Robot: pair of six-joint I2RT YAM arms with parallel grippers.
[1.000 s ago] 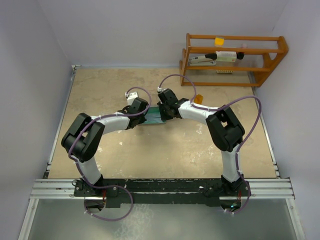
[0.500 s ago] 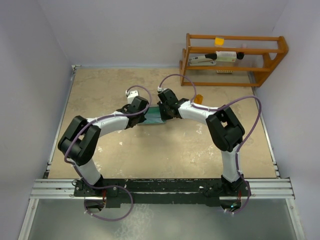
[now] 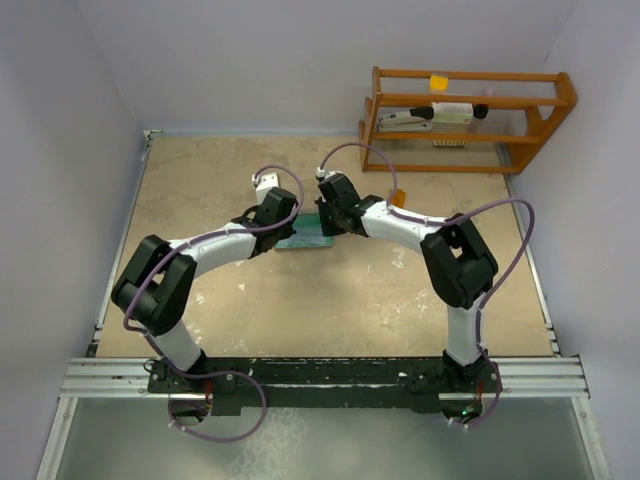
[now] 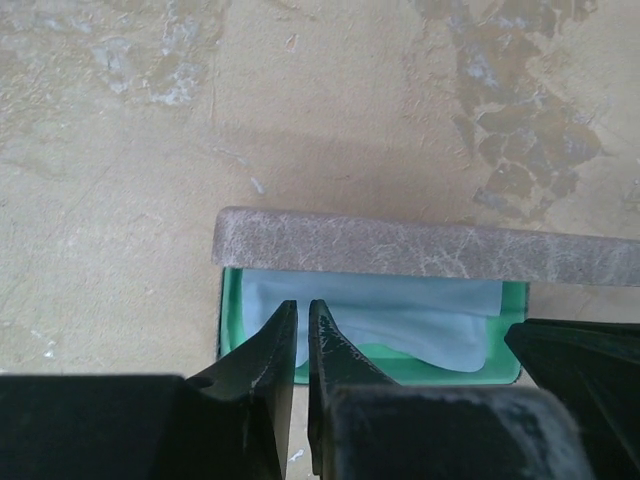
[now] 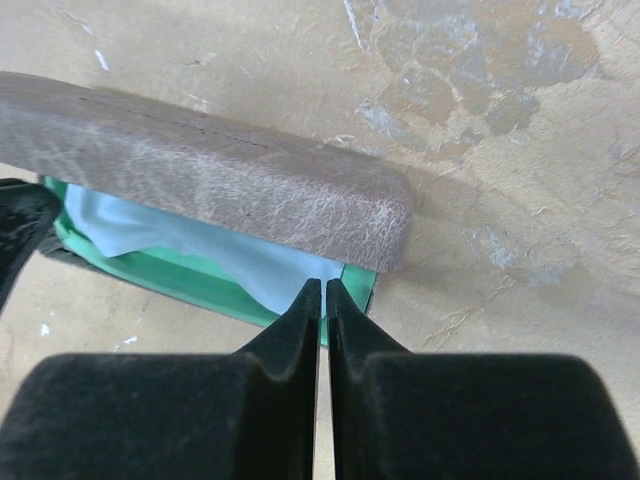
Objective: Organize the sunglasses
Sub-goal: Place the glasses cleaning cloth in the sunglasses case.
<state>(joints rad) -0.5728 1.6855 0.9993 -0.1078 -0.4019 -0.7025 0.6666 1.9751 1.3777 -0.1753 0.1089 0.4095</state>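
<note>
The grey case [image 3: 303, 240] lies at mid-table with its lid [image 4: 420, 250] raised over the green lining. A light blue cloth [image 4: 400, 310] lies inside it. My left gripper [image 4: 303, 303] is shut, its tips over the cloth's left end with nothing between them. At the case's right end my right gripper [image 5: 323, 283] is also shut and empty, by the cloth's [image 5: 130, 225] corner under the lid [image 5: 200, 170]. From above, the left gripper [image 3: 290, 230] and right gripper [image 3: 325, 226] meet over the case. The sunglasses [image 3: 398, 197] show as a small orange shape behind the right arm.
A wooden rack [image 3: 470, 120] stands at the back right, holding a stapler-like tool and a white marker. Walls close in the table on the left, back and right. The arms' base rail runs along the near edge.
Both wrists have risen slightly over the case, the left one more. Both pairs of jaws have narrowed a little.
</note>
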